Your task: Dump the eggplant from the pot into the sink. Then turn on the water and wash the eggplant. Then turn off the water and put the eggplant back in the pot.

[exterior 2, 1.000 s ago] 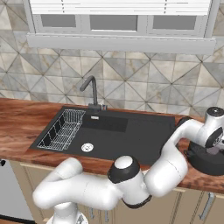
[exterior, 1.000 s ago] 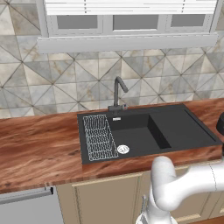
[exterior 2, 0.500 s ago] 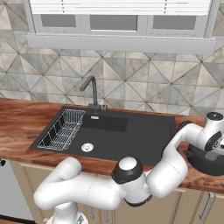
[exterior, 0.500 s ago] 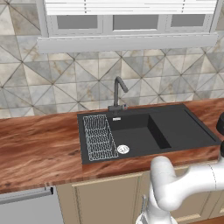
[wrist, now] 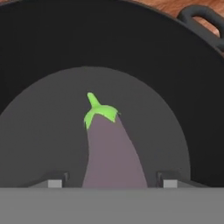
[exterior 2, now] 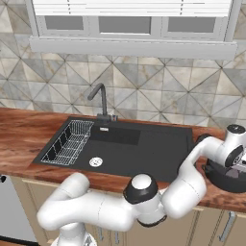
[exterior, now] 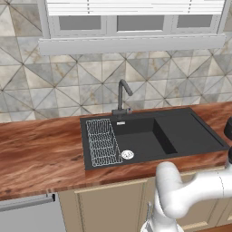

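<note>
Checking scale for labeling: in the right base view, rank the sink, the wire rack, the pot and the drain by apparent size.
1. sink
2. wire rack
3. pot, partly hidden by the arm, so its spot against the rack is unsure
4. drain

Pot (wrist: 192, 83) wall rings the eggplant (wrist: 111, 151); open floor lies either side.

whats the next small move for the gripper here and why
Probably lower a touch and close on the eggplant. In the hand view the gripper is open inside the pot, a fingertip on each side of the eggplant, which lies on the pot's floor between them, not yet gripped.
</note>
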